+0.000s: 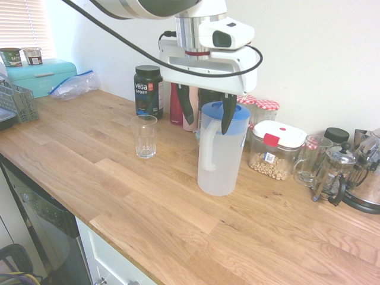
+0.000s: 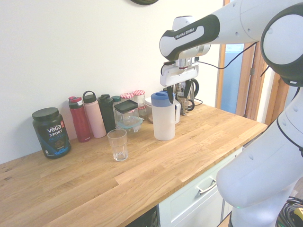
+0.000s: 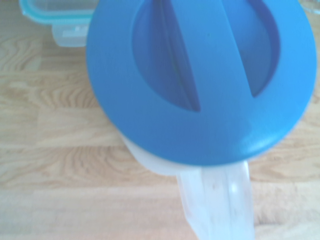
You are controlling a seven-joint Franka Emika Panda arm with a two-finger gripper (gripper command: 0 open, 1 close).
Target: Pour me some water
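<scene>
A clear plastic pitcher with a blue lid stands upright on the wooden counter, its white handle facing the counter's front edge. It holds water to about half its height. My gripper hangs open just above the lid on the handle side, one dark finger on each side and nothing between them. From the other side, the gripper sits over the handle of the pitcher. An empty ribbed glass stands upright to the pitcher's left, well apart from it; it also shows as the glass.
Along the wall stand a black protein tub, several bottles, red-lidded jars, a snack container, a glass mug, a French press and a kettle. A dish rack is far left.
</scene>
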